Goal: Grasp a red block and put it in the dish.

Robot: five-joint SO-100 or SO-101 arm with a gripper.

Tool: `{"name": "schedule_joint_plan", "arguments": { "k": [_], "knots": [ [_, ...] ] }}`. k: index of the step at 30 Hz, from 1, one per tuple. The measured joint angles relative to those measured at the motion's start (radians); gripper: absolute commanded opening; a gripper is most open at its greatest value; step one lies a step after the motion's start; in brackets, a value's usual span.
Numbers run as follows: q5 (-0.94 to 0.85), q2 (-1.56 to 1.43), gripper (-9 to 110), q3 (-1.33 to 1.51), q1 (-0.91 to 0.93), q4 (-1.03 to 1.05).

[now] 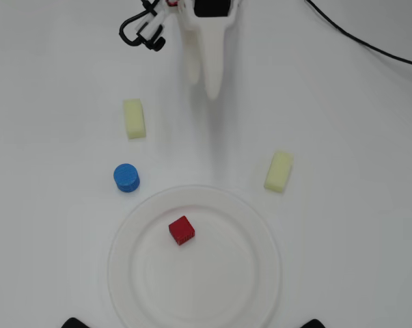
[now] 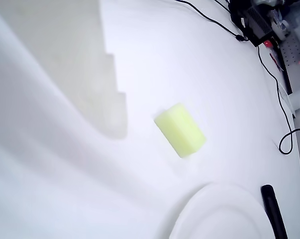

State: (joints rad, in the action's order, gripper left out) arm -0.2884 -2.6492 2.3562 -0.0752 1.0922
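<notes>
The red block (image 1: 182, 229), a small dark-red cube, lies inside the dish (image 1: 124, 273), a little left of its middle, in the overhead view. The dish is a large round white plate at the bottom centre; its rim also shows in the wrist view (image 2: 214, 214). My white gripper (image 1: 204, 85) hangs at the top centre, well away from the dish, with its fingers together and nothing between them. In the wrist view a white finger (image 2: 50, 164) fills the left side. The red block is out of the wrist view.
A blue cylinder (image 1: 126, 178) stands just upper left of the dish. One pale yellow block (image 1: 134, 118) lies at the left and another (image 1: 279, 171) at the right, the latter likely the one in the wrist view (image 2: 180, 129). A black cable (image 1: 363, 41) crosses the top right.
</notes>
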Motion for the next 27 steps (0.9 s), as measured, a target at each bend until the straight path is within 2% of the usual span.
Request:
{"name": "schedule_joint_plan", "arguments": {
  "k": [10, 17, 21, 27],
  "knots": [
    [0.0, -0.397, 29, 0.44, 0.057, 0.02],
    [0.0, -0.592, 27, 0.595, 0.048, 0.1],
    [0.006, -0.617, 26, 0.678, 0.025, 0.19],
    [0.077, -0.617, 25, 0.695, 0.012, 0.216]
  ]
}}
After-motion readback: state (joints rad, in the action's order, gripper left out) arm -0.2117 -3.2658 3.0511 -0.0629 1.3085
